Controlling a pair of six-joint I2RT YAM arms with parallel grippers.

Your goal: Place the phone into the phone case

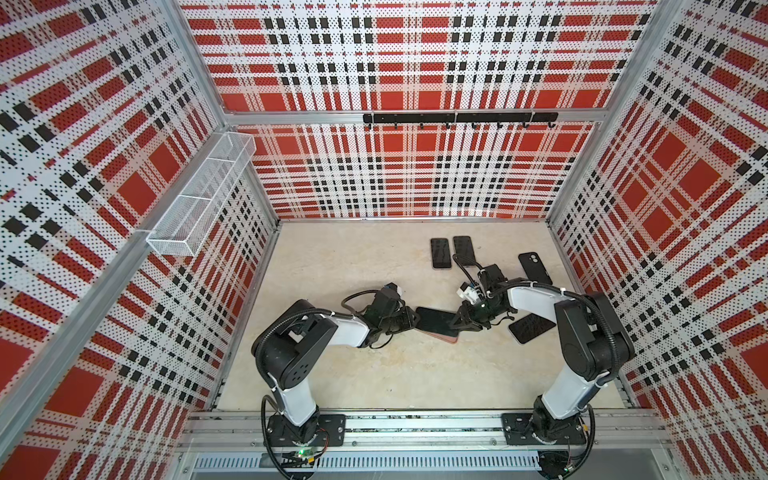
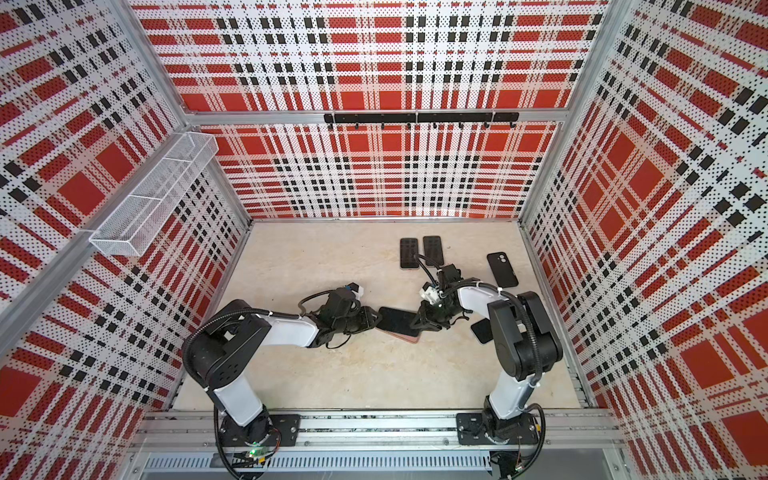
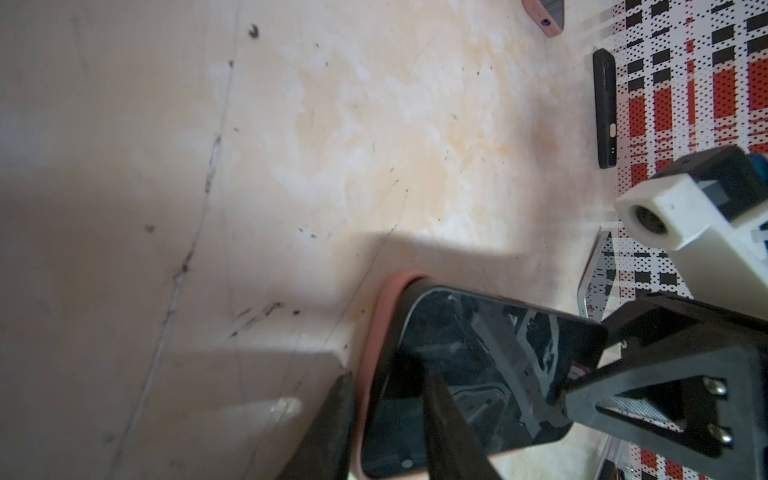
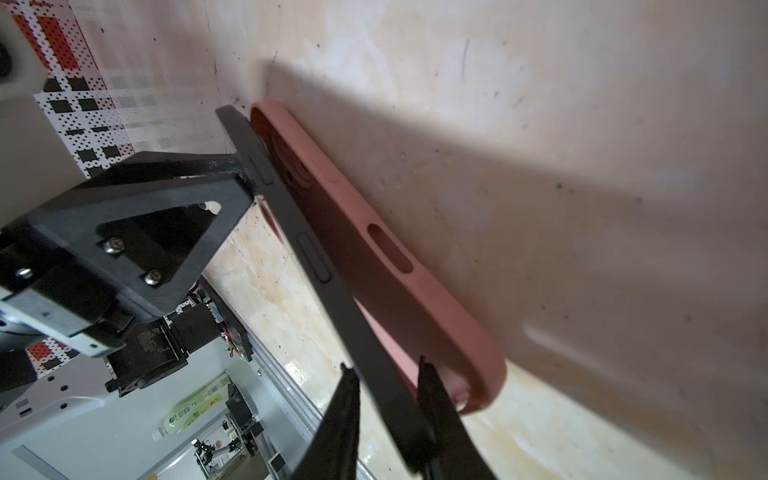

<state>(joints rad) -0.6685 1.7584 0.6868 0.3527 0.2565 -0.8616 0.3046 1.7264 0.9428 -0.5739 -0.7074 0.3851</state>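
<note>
Insertion in hand: left gripper (image 1: 413, 322) pinches phone case (image 4: 428, 316) and phone (image 1: 436, 319) at 9 o'clock; right gripper (image 1: 458, 323) clamps phone's raised 3 o'clock end, judged due pressing down.

The left arm (image 1: 293, 401) and right arm (image 1: 567, 395) have white tubes and big black round joints. Bendy black cables (image 1: 257, 349) run along them. The black fingers (image 4: 124, 183) are triangle frames with silver screws (image 4: 113, 246).
</note>
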